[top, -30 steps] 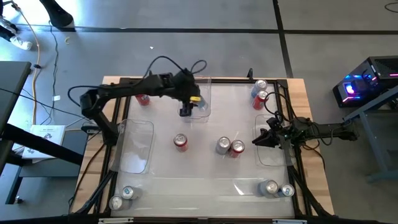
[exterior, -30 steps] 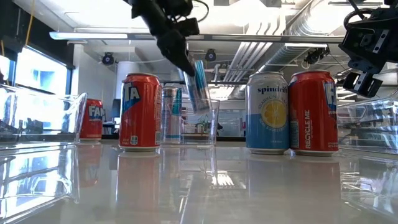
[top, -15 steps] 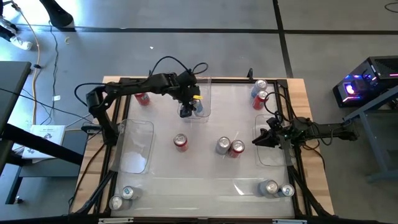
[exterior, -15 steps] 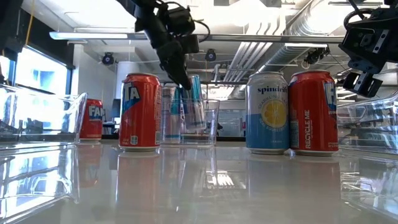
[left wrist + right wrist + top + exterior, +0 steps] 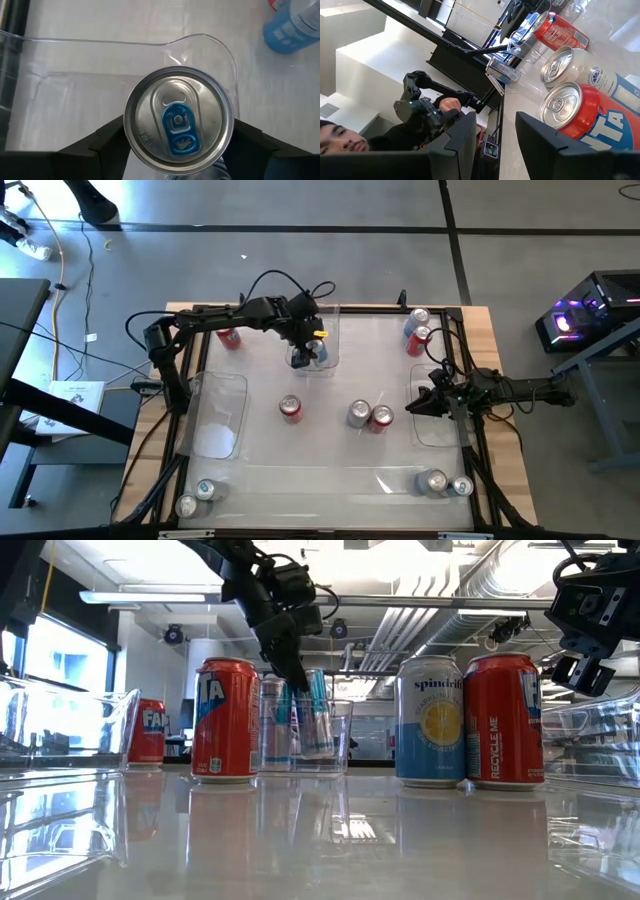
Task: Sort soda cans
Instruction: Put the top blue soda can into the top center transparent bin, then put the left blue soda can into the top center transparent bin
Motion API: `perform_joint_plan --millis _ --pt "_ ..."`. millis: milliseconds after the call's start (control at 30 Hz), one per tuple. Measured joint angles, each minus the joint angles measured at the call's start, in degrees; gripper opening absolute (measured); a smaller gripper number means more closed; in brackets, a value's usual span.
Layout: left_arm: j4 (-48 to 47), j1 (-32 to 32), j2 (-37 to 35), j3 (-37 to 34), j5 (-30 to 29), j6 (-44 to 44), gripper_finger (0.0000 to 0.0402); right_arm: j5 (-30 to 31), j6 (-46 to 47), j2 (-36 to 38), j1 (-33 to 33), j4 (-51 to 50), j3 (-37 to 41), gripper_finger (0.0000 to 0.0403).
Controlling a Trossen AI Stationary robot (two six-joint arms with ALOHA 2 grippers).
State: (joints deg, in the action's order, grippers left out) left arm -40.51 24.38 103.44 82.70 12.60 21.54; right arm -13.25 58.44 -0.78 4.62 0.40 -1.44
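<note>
My left gripper point(image 5: 302, 356) reaches down into the clear bin point(image 5: 330, 320) at the table's far middle, shut on a silver soda can with a blue tab point(image 5: 177, 120). In the low view that can point(image 5: 318, 720) stands slightly tilted beside another silver-and-blue can point(image 5: 272, 725) in the same bin. A red can point(image 5: 290, 409) and a pale can next to a red one point(image 5: 369, 416) stand upright mid-table. My right gripper point(image 5: 415, 408) waits open at the right, level, over the right bin point(image 5: 438, 435). My left gripper has the can's side wall just below its top rim point(image 5: 127, 131) between its two fingers point(image 5: 100, 145), one on either side. The fingers come from above, slanting down. The can sits top up, a little tilted, inside the bin; its base is hidden from me.
A clear bin point(image 5: 220, 415) lies at the left. More cans stand at the far left point(image 5: 229, 338), far right point(image 5: 417, 330), near left point(image 5: 197, 494) and near right point(image 5: 446, 483). Bare table lies between the middle cans and the near edge.
My left gripper has sunk into the far bin, carrying the silver can with it. The can hung tilted above the bin's rim before; now it is lower, nearer upright, beside the other can in the bin.
</note>
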Motion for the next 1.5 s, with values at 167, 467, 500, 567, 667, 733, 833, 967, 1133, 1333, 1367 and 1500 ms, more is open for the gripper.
perform_joint_plan --millis 167,467,500,567,667,733,833,967,1133,1333,1367,1500 --pt "-0.1 0.0 0.1 0.0 2.2 0.1 0.0273 0.0 0.0 0.0 0.0 0.0 0.0 0.0132" --pt "1.0 -0.1 0.1 -0.1 2.4 -0.1 0.0275 0.0 0.0 0.0 0.0 0.0 0.0 0.0132" --pt "1.0 -0.1 0.1 -0.1 2.5 -0.2 0.0275 0.0 0.0 0.0 0.0 0.0 0.0 0.0132" --pt "0.8 0.0 0.1 -0.1 2.5 0.0 0.0275 0.0 0.0 0.0 0.0 0.0 0.0 0.0132" --pt "0.7 0.0 -0.6 -0.1 2.4 0.1 0.0275 0.0 0.0 0.0 0.0 0.0 0.0 0.0132" --pt "0.8 0.0 -1.6 -0.1 2.4 0.1 0.0276 0.0 0.0 0.0 0.0 0.0 0.0 0.0132" --pt "1.0 -0.1 -3.6 -0.1 2.4 0.1 0.0276 0.0 0.0 0.0 0.0 0.0 0.0 0.0132" --pt "1.7 -0.4 -7.0 -0.1 2.3 -1.2 0.0276 0.0 0.0 0.0 0.0 0.0 0.0 0.0132" --pt "3.0 -1.7 -11.9 -0.7 2.2 -5.1 0.0276 0.0 0.0 0.0 0.0 0.0 0.0 0.0132" --pt "13.0 -6.2 -22.4 -11.5 1.5 -9.6 0.0276 0.0 0.0 0.0 0.0 0.0 0.0 0.0132" --pt "14.9 -7.5 -24.8 -13.8 0.8 -10.6 0.0276 0.0 0.0 0.0 0.0 0.0 0.0 0.0132" --pt "21.1 -15.4 -34.1 -20.8 -6.5 -16.4 0.0276 0.0 0.0 0.0 0.0 0.0 0.0 0.0132"
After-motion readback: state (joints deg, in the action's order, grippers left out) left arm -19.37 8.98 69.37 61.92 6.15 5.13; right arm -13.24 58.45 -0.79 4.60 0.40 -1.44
